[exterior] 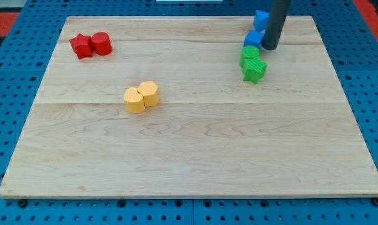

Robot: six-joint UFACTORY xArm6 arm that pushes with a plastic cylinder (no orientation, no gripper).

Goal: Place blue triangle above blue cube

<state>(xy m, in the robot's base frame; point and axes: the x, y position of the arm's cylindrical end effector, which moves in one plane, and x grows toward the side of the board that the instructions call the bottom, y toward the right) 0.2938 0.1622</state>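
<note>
Two blue blocks [261, 18] [253, 39] sit just left of my tip [269, 47].

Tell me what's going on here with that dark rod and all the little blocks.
A robot arm is pushing blocks around a wooden board with my tip. The tip sits at the view's top right, right beside two blue blocks: one near the board's top edge, partly hidden by the rod, and another just below it. Two green blocks sit directly under those. A red pair at the top left and a yellow pair left of centre lie apart from the tip.
</note>
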